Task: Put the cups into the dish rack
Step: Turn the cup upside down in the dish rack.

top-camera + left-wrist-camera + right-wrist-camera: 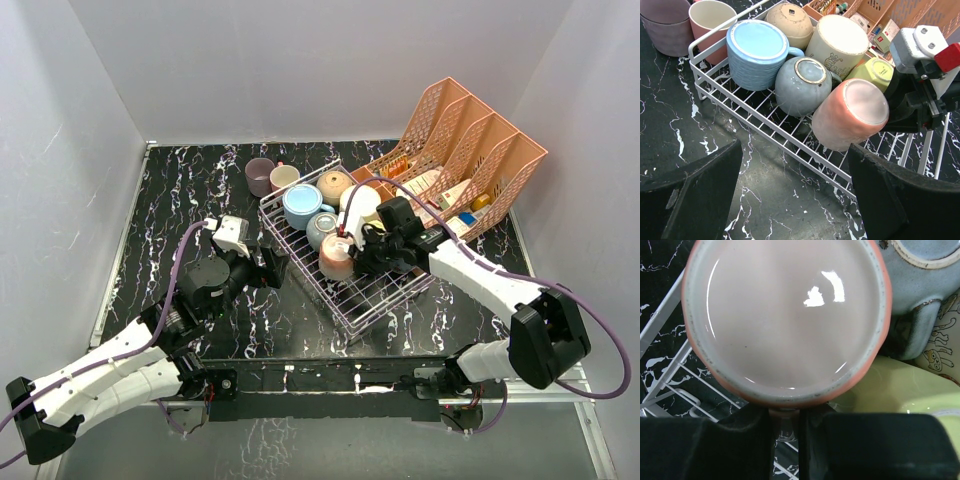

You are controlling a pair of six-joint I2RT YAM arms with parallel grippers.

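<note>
The right tool (786, 416) is pressed together on the handle of the salmon mug (785, 315). Pinching there keeps the mug base-up and tilted over the near part of the dish rack (696, 70), probably so it drains. It sits just beside the inverted grey-blue mug (802, 85) and yellow-green cup. The left tool (795, 200) hangs spread and holds nothing over the bench (670, 125), left of the rack. It seems free for the mauve mug (667, 25) and pink mug (710, 20), which stand outside the far-left corner.

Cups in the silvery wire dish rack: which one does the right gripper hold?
The salmon-pink ceramic mug, tilted bottom-up, its handle pinched by the right gripper; no other cup is touched.
</note>
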